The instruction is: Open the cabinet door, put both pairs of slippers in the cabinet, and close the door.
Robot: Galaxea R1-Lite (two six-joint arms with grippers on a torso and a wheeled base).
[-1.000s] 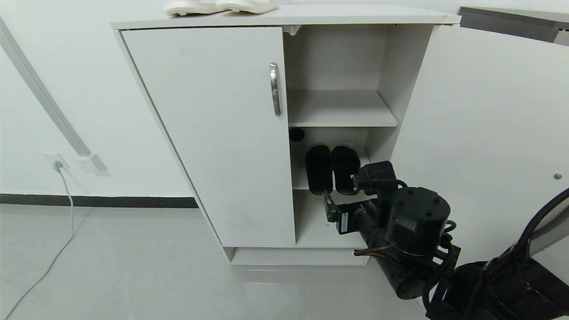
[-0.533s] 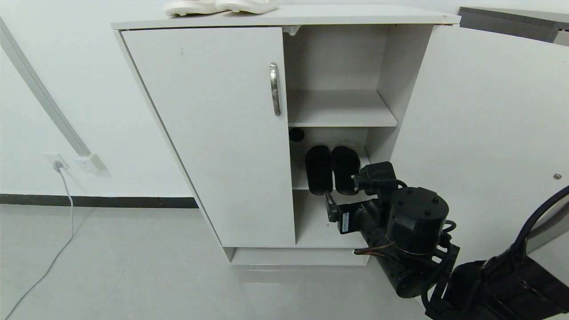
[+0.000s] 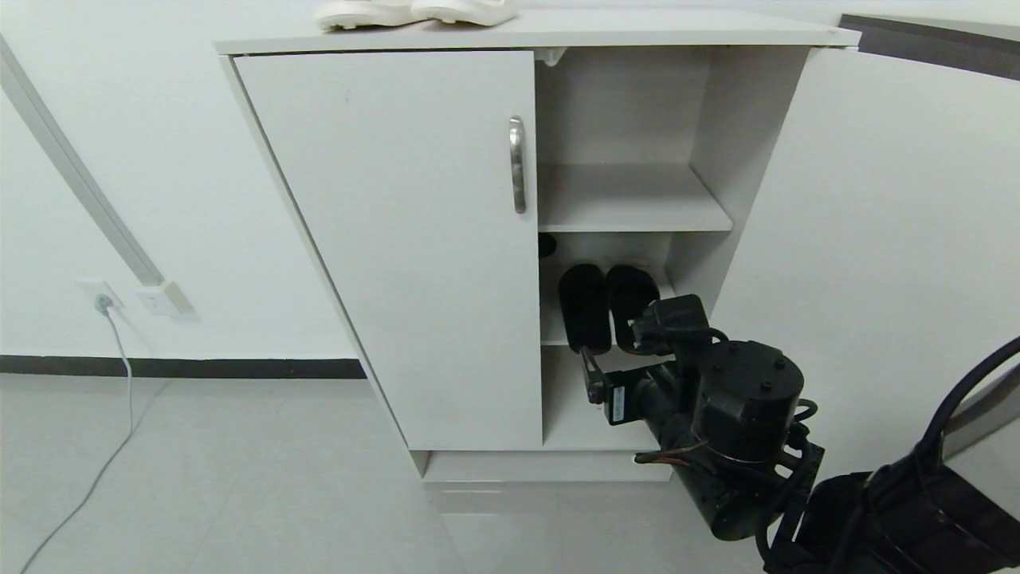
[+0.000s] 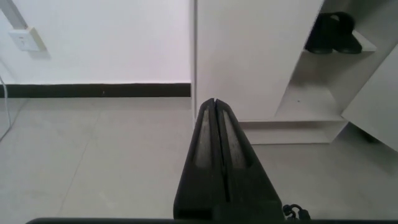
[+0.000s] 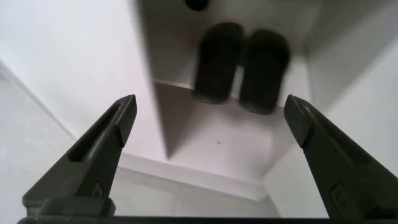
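Nearest me, the left gripper [image 4: 214, 107] hung over the floor [image 4: 93, 162], its fingers pressed together with nothing between them. The right gripper [image 5: 209, 104] sat just in front of the open compartment, jaws spread wide and empty. The right wrist view made that plain, where the head view gave me little more than one finger past the wrist.

Beyond it the black slippers [image 3: 607, 307] lay side by side on the middle shelf [image 3: 550, 323], so I judged that pair done. The right door [image 3: 876, 239] stood swung open and the left door [image 3: 398, 239] was shut.

Farthest off, the head view gave me something the right wrist view, aimed low at the shelf, did not take in — the white slippers [image 3: 414, 11] on top of the cabinet [image 3: 677, 36]. Those were left to stow, then the door to close.
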